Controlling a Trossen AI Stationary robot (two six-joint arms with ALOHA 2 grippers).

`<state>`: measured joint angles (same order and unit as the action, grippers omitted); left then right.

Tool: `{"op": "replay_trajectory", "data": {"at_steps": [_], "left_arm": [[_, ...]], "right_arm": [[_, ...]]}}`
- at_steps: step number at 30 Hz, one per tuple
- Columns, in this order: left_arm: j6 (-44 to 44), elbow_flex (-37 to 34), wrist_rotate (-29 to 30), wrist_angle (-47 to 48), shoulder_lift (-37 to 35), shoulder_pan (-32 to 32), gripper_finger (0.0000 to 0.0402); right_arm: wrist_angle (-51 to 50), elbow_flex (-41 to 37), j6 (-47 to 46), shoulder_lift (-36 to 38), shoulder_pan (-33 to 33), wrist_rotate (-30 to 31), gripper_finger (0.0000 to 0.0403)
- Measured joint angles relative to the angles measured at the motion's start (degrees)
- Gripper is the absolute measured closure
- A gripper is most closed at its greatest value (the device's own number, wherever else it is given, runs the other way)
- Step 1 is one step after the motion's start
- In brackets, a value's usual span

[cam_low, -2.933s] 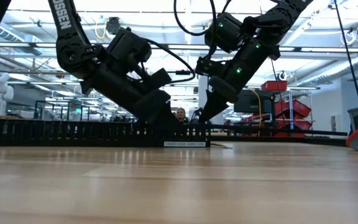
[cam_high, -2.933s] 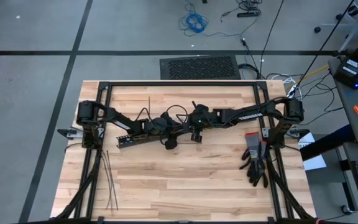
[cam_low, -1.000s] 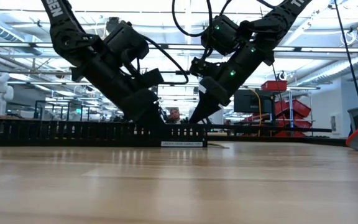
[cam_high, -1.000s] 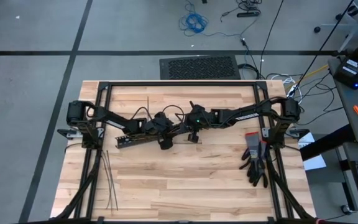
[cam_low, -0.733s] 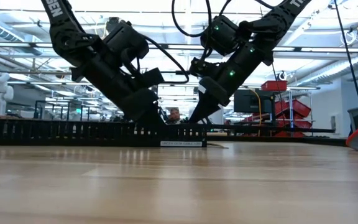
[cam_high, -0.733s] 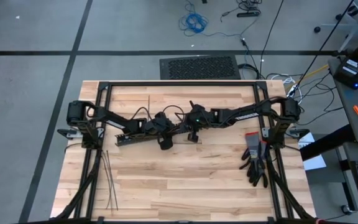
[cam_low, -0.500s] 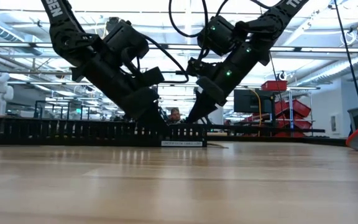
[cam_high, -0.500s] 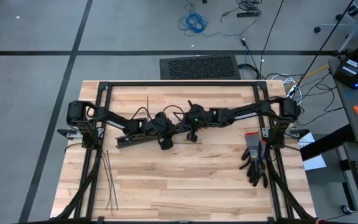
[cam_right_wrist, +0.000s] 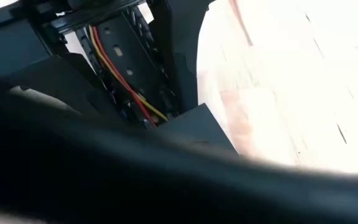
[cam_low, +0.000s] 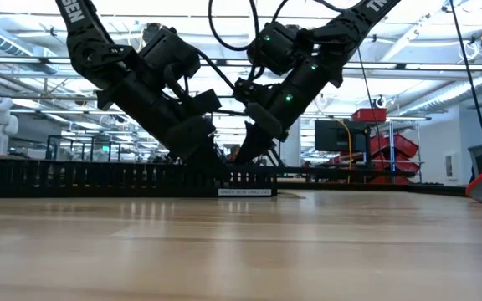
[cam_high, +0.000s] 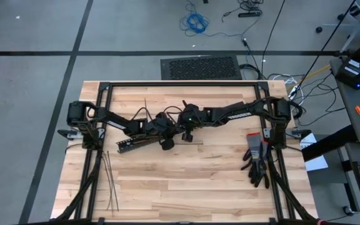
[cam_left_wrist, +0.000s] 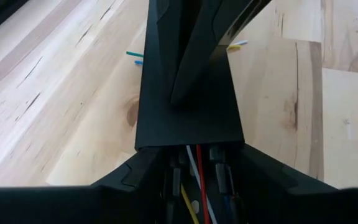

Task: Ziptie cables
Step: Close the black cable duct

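The two arms are bunched around the long black slotted duct (cam_high: 133, 143), which lies slantwise across the left-middle with its long axis running from lower left up toward the center. Both arms meet at its upper right end: the left gripper (cam_high: 165, 138) is down on the duct end, and the right gripper (cam_high: 187, 133) is pressed in just beside it, from the other side. The cables (cam_left_wrist: 199, 180) run lengthwise inside the duct channel (red, yellow and white strands show right between the left jaws), so the bundle's axis follows the duct. Left jaws sit about half closed around that duct end with the wires inside; right jaws are fully closed, and I can't tell if they pinch anything. The zipties (cam_high: 109, 180) lie well apart near the table's lower left, nearer the left arm.
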<state>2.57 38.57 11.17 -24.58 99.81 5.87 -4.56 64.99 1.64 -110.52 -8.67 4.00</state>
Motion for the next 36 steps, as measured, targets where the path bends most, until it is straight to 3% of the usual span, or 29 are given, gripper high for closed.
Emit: {"op": "replay_trajectory", "data": {"at_steps": [5,12,16,20,25,36], "left_arm": [[0.2,0.0,-2.6,0.9,-0.2,0.1,0.0216],[2.1,0.2,-2.9,2.2,-0.5,0.1,0.0130],[3.0,0.2,-3.5,3.4,-1.9,0.0,0.0101],[3.5,0.0,-3.1,7.5,-5.1,0.0,0.0098],[4.3,0.1,3.2,14.4,-8.6,0.0,0.0097],[3.0,-0.6,4.2,22.1,-10.4,-0.8,0.0097]], "right_arm": [[-0.6,0.2,0.1,0.0,0.0,0.1,0.0403],[-1.2,0.3,0.0,0.0,0.1,0.2,0.0403],[-0.9,0.3,0.0,-0.1,0.2,0.0,0.0403],[-0.6,0.3,0.1,-0.1,0.2,-0.1,0.0403],[-0.6,0.2,0.4,-0.1,0.2,-0.1,0.0403],[-0.7,0.2,0.8,-0.1,0.1,-0.9,0.0403]]}}
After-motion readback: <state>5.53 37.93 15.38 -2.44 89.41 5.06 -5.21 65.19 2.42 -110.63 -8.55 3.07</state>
